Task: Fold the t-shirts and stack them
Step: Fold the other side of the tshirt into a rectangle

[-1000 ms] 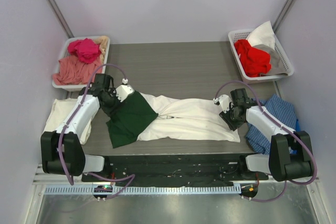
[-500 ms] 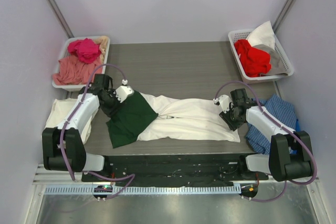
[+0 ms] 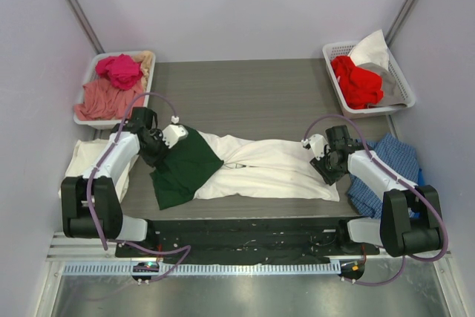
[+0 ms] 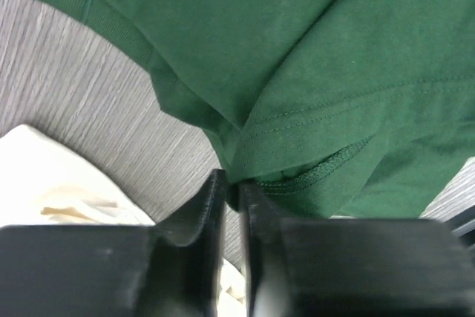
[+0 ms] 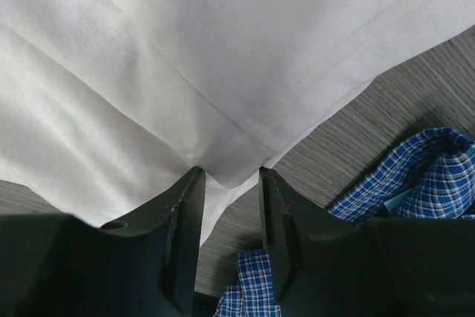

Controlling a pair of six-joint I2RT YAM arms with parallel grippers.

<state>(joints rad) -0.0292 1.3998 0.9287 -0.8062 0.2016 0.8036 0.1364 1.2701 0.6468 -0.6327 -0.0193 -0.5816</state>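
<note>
Change: since a second ago your left arm's elbow and shoulder links have swung a little away from the left wall. The left fingers [image 4: 231,187] have kept their place at the green tee's [image 3: 184,165] edge. Your right arm and both spread tees lie as they did.
Left arm pose: it reaches forward from its base with the forearm angled inward, and the wrist is tipped down over the green tee's far left edge.
Left fingers: they are closed to a thin slit, with a fold of the green tee's hem pinched between the tips. The rest of that tee spreads ahead of them.
Right arm pose: it is bent low along the bench [image 3: 260,94], with the wrist turned inward to the white tee's [image 3: 274,172] right end.
Right fingers [image 5: 228,180]: they stand apart with a corner of the white tee lying in the gap. You have no grip on it here.
White tee: it stretches away ahead of the right fingers, and its far end lies under the green tee.
Cream tee [image 4: 44,176]: it lies just to the left of the left fingers, apart from the green tee, with bare bench between them.
Blue cloth [image 5: 415,176]: it is bunched just right of and below the right fingers, near the white corner.
Writing: there is one small dark mark on the white tee by its neck, too small to read.
</note>
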